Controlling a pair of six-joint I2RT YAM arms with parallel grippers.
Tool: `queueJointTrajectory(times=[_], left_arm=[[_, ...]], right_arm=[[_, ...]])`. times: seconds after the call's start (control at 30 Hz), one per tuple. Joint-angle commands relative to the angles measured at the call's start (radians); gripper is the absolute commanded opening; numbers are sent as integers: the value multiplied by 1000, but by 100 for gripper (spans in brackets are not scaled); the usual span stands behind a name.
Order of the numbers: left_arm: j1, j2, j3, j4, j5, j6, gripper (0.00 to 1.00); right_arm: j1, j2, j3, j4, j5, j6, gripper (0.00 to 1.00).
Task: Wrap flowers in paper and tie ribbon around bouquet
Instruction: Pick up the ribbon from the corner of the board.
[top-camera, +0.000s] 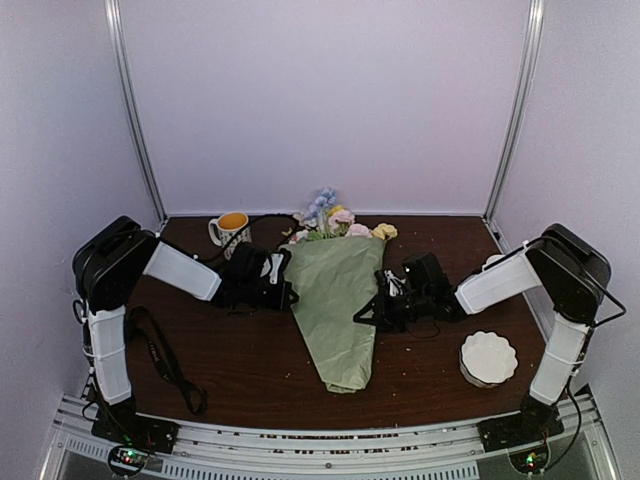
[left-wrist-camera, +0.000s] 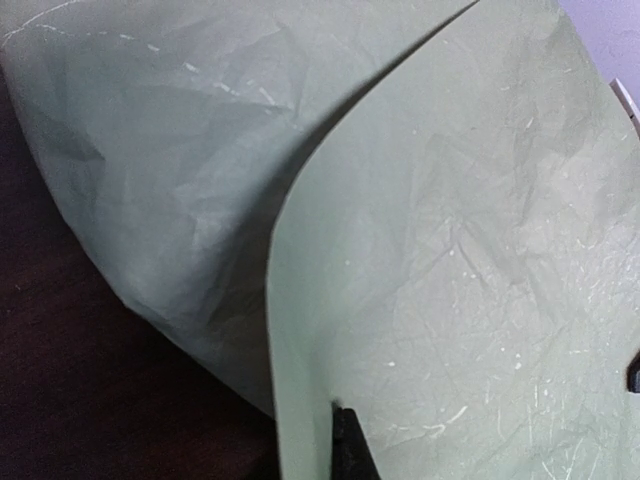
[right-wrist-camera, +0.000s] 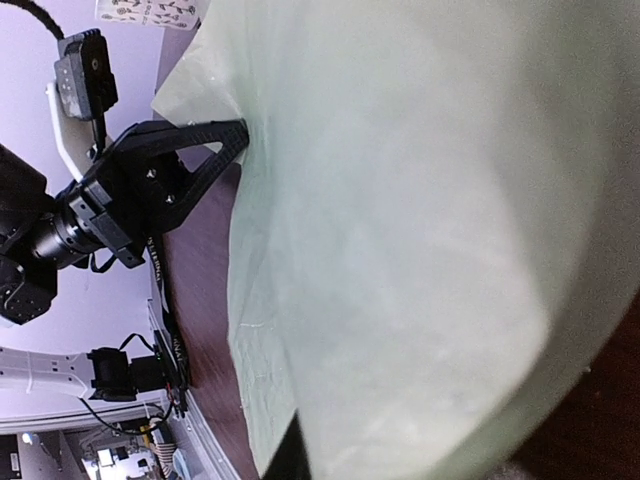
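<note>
The bouquet lies in the middle of the table as a cone of pale green paper (top-camera: 338, 300), narrow end toward me. The flowers (top-camera: 330, 215) stick out of its wide far end. My left gripper (top-camera: 288, 288) is shut on the paper's left edge; the right wrist view shows its tips (right-wrist-camera: 238, 130) pinching that edge. In the left wrist view a dark finger (left-wrist-camera: 346, 448) pokes out under a paper flap (left-wrist-camera: 450, 300). My right gripper (top-camera: 368, 312) is shut on the paper's right edge, and one finger (right-wrist-camera: 292, 452) shows under the sheet (right-wrist-camera: 420, 250). The black ribbon (top-camera: 158, 358) lies loose at the front left.
A mug (top-camera: 230, 228) with orange inside stands at the back left, close behind my left arm. A white fluted dish (top-camera: 488, 357) sits at the front right by my right arm's base. The ribbon (right-wrist-camera: 165, 335) runs slantwise toward the table's near edge.
</note>
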Motion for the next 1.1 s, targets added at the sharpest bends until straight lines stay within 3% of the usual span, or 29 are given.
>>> queueJointTrajectory(times=[0.0, 0.03, 0.23, 0.47, 0.57, 0.77, 0.87, 0.97, 1.07], left_arm=[[7, 56, -44, -182, -44, 6, 0], [9, 43, -41, -194, -59, 9, 0], [26, -88, -39, -287, -130, 54, 36], [28, -399, -106, -519, -305, 64, 64], [52, -560, -183, -658, -382, 6, 68], [132, -869, -398, -811, -391, -148, 66], [261, -985, -468, -858, -367, -137, 72], [437, -1032, -492, -830, -311, -114, 72], [490, -976, -463, -791, -321, -124, 72]], right_arm=[[2, 5, -13, 52, -20, 18, 3], [1, 6, -15, 52, -17, 20, 0], [2, 2, -21, 57, -5, 20, 0], [14, -13, 0, -24, 37, -21, 0], [28, -22, 12, -69, 65, -46, 0], [40, -32, 11, -104, 99, -70, 0], [48, -31, 14, -111, 102, -80, 0], [52, -24, 18, -114, 99, -93, 0], [53, -17, 20, -119, 94, -104, 0]])
